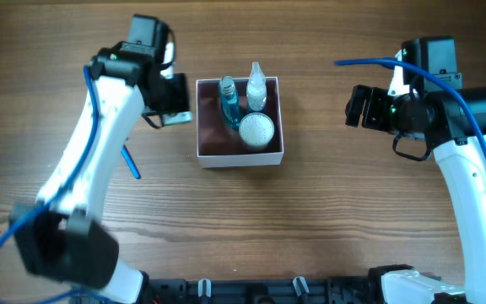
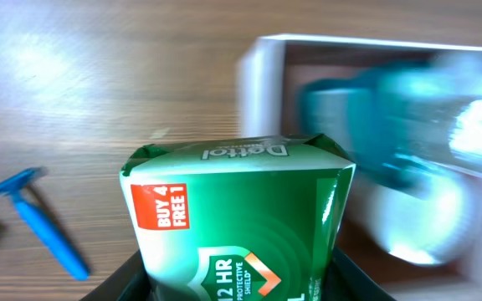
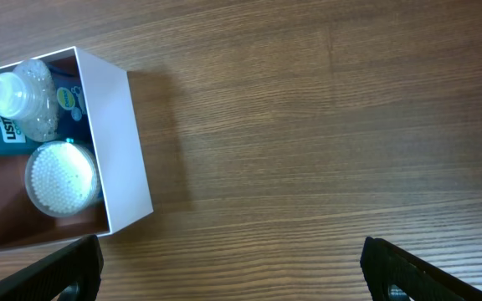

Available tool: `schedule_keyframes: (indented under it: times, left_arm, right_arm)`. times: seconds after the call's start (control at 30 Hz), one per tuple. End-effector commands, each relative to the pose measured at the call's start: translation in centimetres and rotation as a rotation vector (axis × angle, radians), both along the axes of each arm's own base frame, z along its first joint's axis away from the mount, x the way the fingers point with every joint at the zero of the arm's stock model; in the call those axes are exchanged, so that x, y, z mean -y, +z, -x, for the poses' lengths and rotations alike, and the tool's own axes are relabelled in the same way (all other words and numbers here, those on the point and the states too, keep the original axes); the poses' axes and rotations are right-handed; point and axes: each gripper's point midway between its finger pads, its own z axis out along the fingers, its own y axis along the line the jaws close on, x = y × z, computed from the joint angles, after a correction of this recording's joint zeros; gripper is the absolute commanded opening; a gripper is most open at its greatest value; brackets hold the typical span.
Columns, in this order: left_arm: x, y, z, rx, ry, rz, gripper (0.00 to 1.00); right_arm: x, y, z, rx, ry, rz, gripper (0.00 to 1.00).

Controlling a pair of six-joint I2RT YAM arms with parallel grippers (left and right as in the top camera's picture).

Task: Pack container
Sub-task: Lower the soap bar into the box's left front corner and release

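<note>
A: Brown wood-grain surface (image 1: 310, 211) all around. Starting at the left?
B: Blue razor (image 1: 131, 162), flat on the wood beside the left arm. Then the left hand (image 1: 174, 108), just left of the container (image 1: 240, 157), near its far corner. From above, impossible to tell the grip.
A: And from the left wrist?
B: Pinching a green carton (image 2: 241, 226), "BUY 4 FREE 1" on a red panel. Close to the container's white wall, not inside.
A: Inside the container?
B: Only blur from the left wrist. Sharp from above: blue bottle (image 1: 229, 100) and clear bottle (image 1: 256, 87) side by side at the far wall, round white-lidded jar (image 1: 256, 129) in front of them. Dark pink floor at the left.
A: Further right?
B: Right hand (image 1: 359, 105), well apart from the container. From the right wrist: fingers (image 3: 61, 269) spread wide over bare wood, container at the left edge.
</note>
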Motion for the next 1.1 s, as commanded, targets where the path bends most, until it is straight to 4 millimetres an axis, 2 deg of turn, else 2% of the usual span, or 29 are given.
schedule_keyframes:
  times: [0.0,0.13,0.33,0.4,0.47,0.5,0.57,0.63,0.7,0.8,0.87,1.0,1.07]
  left_arm:
    - [3.7,0.9,1.3,-0.013,-0.013,0.085,0.04]
    - [6.0,-0.4,2.1,-0.049,-0.055,0.08,0.04]
    - [7.3,-2.5,2.7,-0.116,-0.068,0.061,0.06]
    - [7.3,-3.1,2.8,-0.132,-0.068,0.054,0.16]
    - [7.2,-3.6,2.9,-0.152,-0.068,0.046,0.18]
    - [7.2,-3.9,2.9,-0.161,-0.067,0.042,0.24]
    - [7.2,-4.2,2.9,-0.168,-0.067,0.039,0.42]
    - [7.2,-4.4,2.9,-0.171,-0.069,0.036,0.46]
    - [7.1,-4.4,2.8,-0.166,-0.067,0.031,0.62]
    - [7.1,-4.4,2.7,-0.165,-0.067,0.031,0.64]
    - [7.1,-4.4,2.8,-0.166,-0.067,0.031,0.72]
    - [7.1,-4.4,2.8,-0.168,-0.066,0.029,0.71]
    - [6.8,-4.4,2.7,-0.165,-0.061,0.018,0.67]
  right_arm:
    - [-0.2,-0.5,0.0,-0.013,0.012,-0.01,1.0]
    - [-0.2,-0.5,0.0,-0.013,0.013,-0.009,1.0]
    - [-0.2,-0.5,0.0,-0.014,0.013,-0.01,1.0]
    - [-0.2,-0.5,0.0,-0.014,0.013,-0.009,1.0]
    - [-0.2,-0.5,0.0,-0.014,0.013,-0.01,1.0]
    - [-0.2,-0.5,0.0,-0.015,0.013,-0.01,1.0]
    - [-0.2,-0.5,0.0,-0.017,0.013,-0.009,1.0]
    - [-0.2,-0.5,0.1,-0.017,0.013,-0.009,1.0]
    - [-0.2,-0.5,0.1,-0.017,0.013,-0.009,1.0]
    - [-0.2,-0.5,0.1,-0.017,0.013,-0.009,1.0]
    - [-0.2,-0.5,0.1,-0.018,0.013,-0.009,1.0]
    - [-0.2,-0.5,0.1,-0.019,0.013,-0.009,1.0]
    - [-0.2,-0.5,0.1,-0.021,0.013,-0.008,1.0]
